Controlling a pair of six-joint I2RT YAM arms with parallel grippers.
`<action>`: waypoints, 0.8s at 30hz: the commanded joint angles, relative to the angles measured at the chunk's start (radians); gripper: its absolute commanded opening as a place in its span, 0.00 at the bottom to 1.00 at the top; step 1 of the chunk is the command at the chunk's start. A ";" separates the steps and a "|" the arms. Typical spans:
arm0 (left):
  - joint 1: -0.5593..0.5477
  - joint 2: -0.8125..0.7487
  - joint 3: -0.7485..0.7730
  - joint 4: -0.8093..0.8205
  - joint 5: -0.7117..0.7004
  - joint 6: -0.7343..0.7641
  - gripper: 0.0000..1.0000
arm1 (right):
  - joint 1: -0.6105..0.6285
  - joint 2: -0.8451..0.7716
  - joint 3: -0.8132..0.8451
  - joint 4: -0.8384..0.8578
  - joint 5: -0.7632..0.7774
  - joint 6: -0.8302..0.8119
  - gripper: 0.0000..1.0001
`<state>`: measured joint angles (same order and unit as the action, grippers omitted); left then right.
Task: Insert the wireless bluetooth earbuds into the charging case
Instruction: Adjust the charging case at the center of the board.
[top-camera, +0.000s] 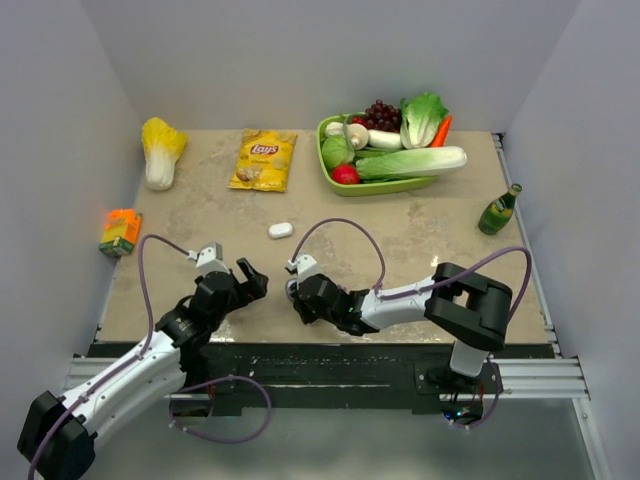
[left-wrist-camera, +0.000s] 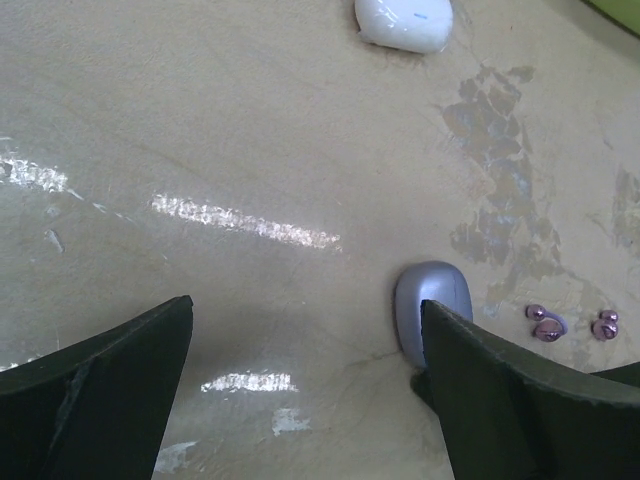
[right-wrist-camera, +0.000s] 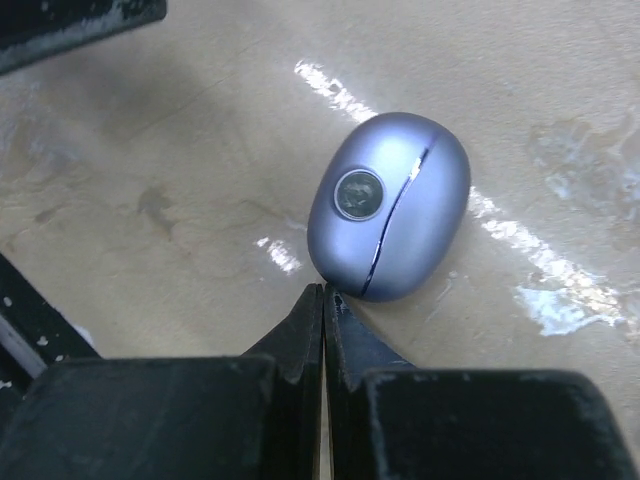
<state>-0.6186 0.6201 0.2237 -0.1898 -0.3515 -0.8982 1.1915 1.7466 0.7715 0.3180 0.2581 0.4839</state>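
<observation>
Fingers of right gripper pressed together, holding nothing, tips right at the rim of the closed lilac case. Fingers of left gripper wide apart, empty, the case just beside one of them. Two lilac buds lie loose beside the case, near the front edge of the table — white case farther in.

**STOCK COUNT**

White charging case, 1. Lilac charging case, 1. Lilac earbuds, 2 in sight. Crisp bag, 1. Loose cabbage, 1. Orange carton, 1. Green bottle, 1. Green tray, 1, holding grape bunch, 1; carrot, 1; remaining produce too jumbled to count. Table, 1. Claws, 2: left claw, right claw.
</observation>
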 joint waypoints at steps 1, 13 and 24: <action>-0.003 0.024 -0.006 0.042 0.014 0.016 1.00 | -0.024 -0.004 0.018 -0.013 0.049 0.004 0.00; -0.004 0.044 -0.020 0.142 0.066 0.056 1.00 | -0.093 -0.059 -0.027 -0.011 0.072 -0.028 0.00; -0.001 0.052 -0.067 0.292 0.022 -0.096 1.00 | -0.050 -0.473 -0.112 -0.148 0.142 -0.012 0.78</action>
<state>-0.6186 0.6678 0.1780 -0.0162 -0.3019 -0.9138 1.1286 1.4300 0.6857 0.2150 0.3336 0.4446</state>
